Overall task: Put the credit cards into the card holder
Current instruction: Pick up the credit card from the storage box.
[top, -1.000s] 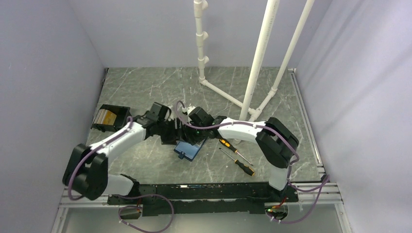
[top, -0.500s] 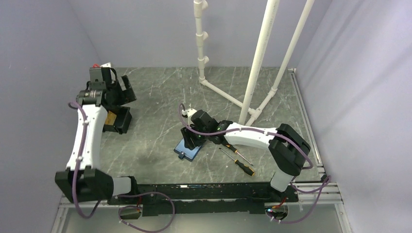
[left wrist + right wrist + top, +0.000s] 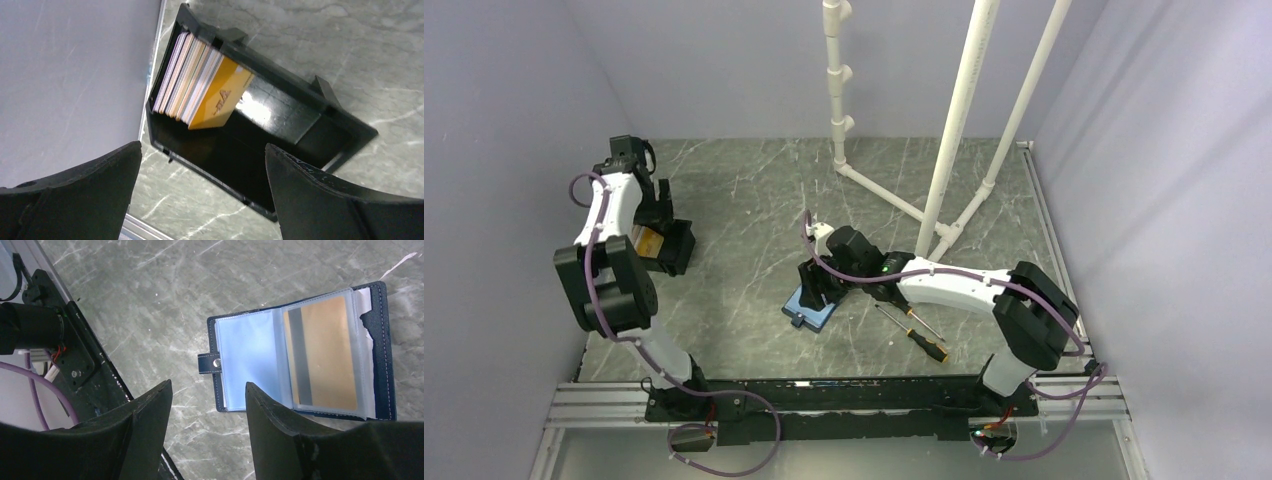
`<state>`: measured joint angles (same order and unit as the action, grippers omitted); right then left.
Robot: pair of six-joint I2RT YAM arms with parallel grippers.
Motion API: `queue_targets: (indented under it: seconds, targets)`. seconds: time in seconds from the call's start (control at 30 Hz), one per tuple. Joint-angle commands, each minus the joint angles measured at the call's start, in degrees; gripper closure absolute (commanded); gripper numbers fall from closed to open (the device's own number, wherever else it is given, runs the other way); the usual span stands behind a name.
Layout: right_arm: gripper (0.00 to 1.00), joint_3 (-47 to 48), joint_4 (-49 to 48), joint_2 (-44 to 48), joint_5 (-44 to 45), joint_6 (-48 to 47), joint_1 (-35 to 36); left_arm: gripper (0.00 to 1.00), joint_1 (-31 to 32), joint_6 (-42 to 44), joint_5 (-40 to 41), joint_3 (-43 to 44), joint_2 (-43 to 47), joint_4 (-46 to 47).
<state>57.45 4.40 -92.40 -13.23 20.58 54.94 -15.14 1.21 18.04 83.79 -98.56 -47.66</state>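
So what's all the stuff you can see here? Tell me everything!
table: one, grey marbled, under everything
black box: one, black, table's left edge
credit cards: a stack, too tight to count, orange front, pale edges, in the black box
card holder: one, navy outside, light blue inside, open mid-table
sleeved card: one, orange-gold with a dark stripe, in the card holder's clear pocket
screwdrivers: two, orange-and-black handles, right of the card holder
pipes: several, white, at the back
left gripper: one, black, open above the black box
right gripper: one, black, open above the card holder
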Motion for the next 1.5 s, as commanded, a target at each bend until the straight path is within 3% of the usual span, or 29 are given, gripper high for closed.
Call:
queue_targets:
  seconds: [0.0,0.63,1.13,1.47]
  targets:
    - [0.41,-0.8,-3.3,3.2,-0.7,0.3,-0.5,0.01,-0.6,4.1,2.5,4.2,-5.3,0.9]
    - [0.41,-1.7,-4.1,2.8,-3.1,1.7,-2.3,0.02,-2.5,3.4,5.7,8.7,-18.9,-1.2]
    - [0.41,-1.9,-5.7,2.4,-3.6,2.1,-2.8,0.34,-2.6,1.8,8.2,7.8,-17.5,-1.6]
    - [0.40,-2.1,-5.9,2.6,-3.7,2.3,-2.8,0.43,-2.5,0.2,8.4,7.3,-16.4,-1.8]
